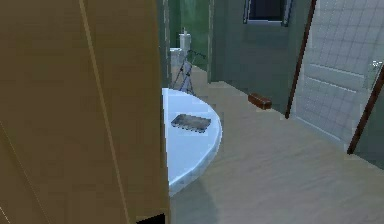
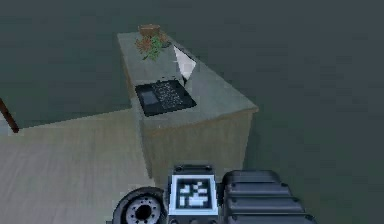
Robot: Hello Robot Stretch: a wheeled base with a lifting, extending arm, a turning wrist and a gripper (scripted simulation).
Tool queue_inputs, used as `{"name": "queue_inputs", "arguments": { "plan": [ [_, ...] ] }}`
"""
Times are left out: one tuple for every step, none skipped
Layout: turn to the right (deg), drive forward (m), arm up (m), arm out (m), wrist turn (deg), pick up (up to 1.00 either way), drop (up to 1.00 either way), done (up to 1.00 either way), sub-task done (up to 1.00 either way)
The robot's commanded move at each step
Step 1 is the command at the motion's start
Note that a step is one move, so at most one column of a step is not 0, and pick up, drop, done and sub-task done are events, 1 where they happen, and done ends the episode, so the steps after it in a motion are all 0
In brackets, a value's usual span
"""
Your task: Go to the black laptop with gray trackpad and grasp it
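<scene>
The open black laptop (image 2: 165, 96) lay on the worktop (image 2: 215, 105) at eleven o'clock from the arm's marked end (image 2: 195, 193), well apart; the fingers' spread could not be told.

A tan panel (image 1: 80, 100) blocks the forward view's left with a round white table (image 1: 185, 150) jutting past it, bare floor (image 1: 290, 165) lies open rightward, and the bench (image 2: 200, 130) backs onto a dark wall (image 2: 300, 50).
</scene>
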Motion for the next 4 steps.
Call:
{"name": "queue_inputs", "arguments": {
  "plan": [
    [0.0, 0.00, 0.00, 0.44, 0.0, 0.00, 0.00, 0.00, 0.00],
    [0.0, 0.00, 0.00, 0.00, 45.0, 0.00, 0.00, 0.00, 0.00],
    [0.0, 0.00, 0.00, 0.00, 45.0, 0.00, 0.00, 0.00, 0.00],
    [0.0, 0.00, 0.00, 0.00, 45.0, 0.00, 0.00, 0.00, 0.00]
  ]
}}
